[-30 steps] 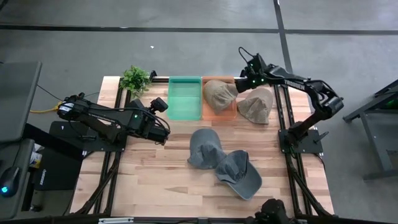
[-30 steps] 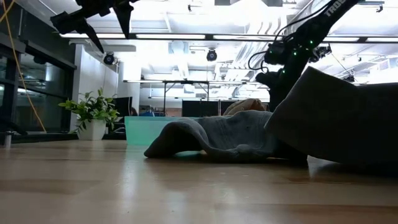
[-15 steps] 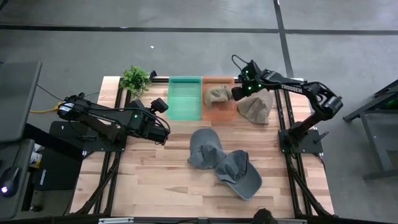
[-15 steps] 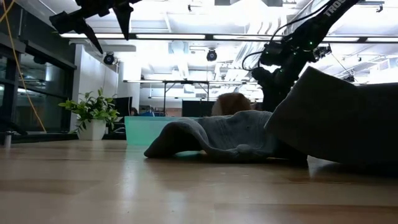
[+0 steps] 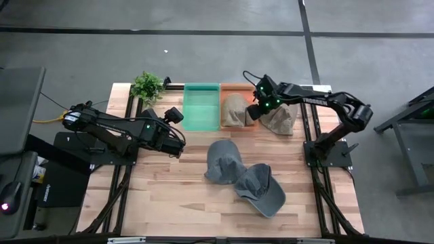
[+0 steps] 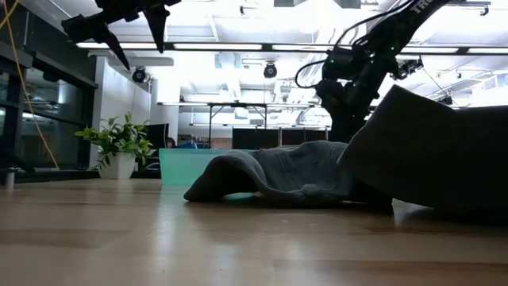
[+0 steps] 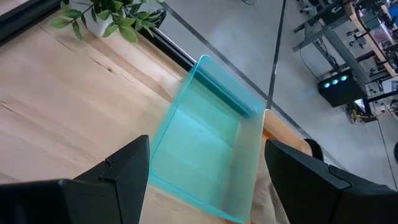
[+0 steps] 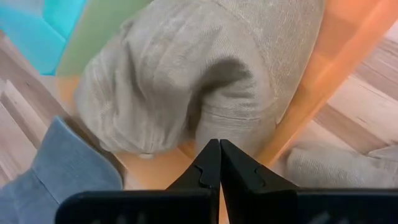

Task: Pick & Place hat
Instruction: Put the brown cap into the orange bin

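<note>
High view shows a tan hat (image 5: 234, 109) slumped in the orange bin (image 5: 239, 125) at about 12 o'clock on the table (image 5: 169, 196), its cloth folded over itself and spilling toward the bin's near edge. By its creases it looks soft and light — it should sag from any one pinch, so a firm hold on the brim or a bunched fold of the crown would likely serve better than the loose middle. The right gripper (image 8: 214, 163) sits just beside it at the bin's right side; the right wrist view shows its fingers pressed together on a thin fold of the hat. A second tan hat (image 5: 279, 116) lies on the wood at about 1 o'clock, just right of the bin, and two grey hats (image 5: 239, 173) overlap near the centre toward 5 o'clock — equally floppy, by the look of them. The green bin (image 5: 201, 106) touches the orange one on its left, empty. The left gripper (image 7: 205, 180) waits at 9 o'clock, fingers spread wide, near a plant (image 5: 148, 85) at 11 o'clock.
</note>
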